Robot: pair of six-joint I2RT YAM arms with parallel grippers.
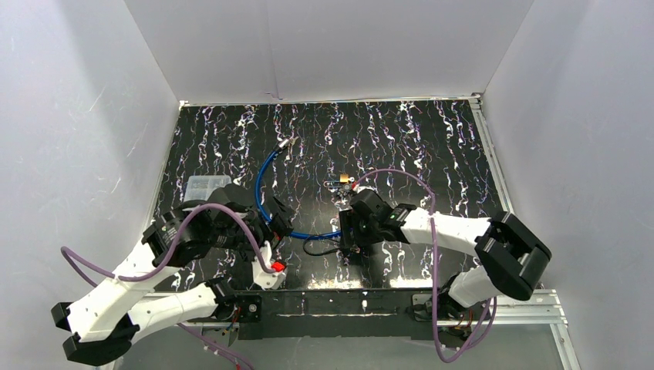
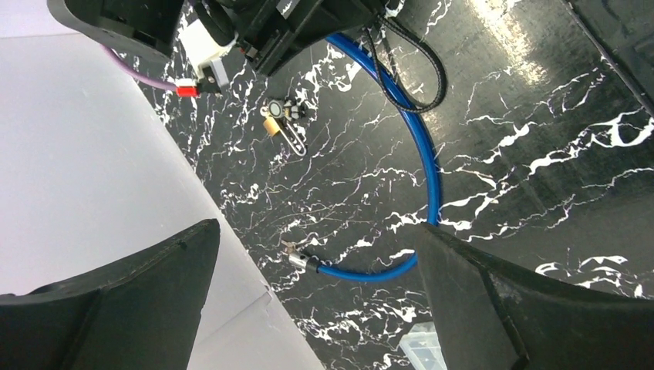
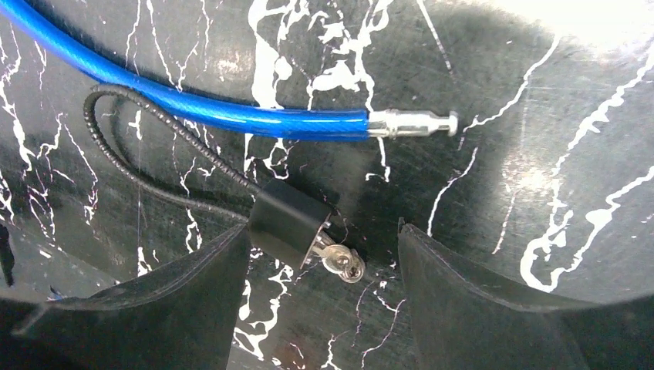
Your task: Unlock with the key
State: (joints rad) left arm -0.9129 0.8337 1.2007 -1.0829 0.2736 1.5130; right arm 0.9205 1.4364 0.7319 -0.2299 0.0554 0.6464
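The key (image 3: 343, 264) is seated in the lock (image 3: 289, 223), flanked by the spread right gripper (image 3: 320, 250); the left gripper (image 2: 316, 235) is likewise spread.

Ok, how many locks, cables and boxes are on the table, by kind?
Locks: 2, black lock body and small brass padlock.
Cables: 1, blue cable.
Boxes: 1, clear box.
Total: 4.
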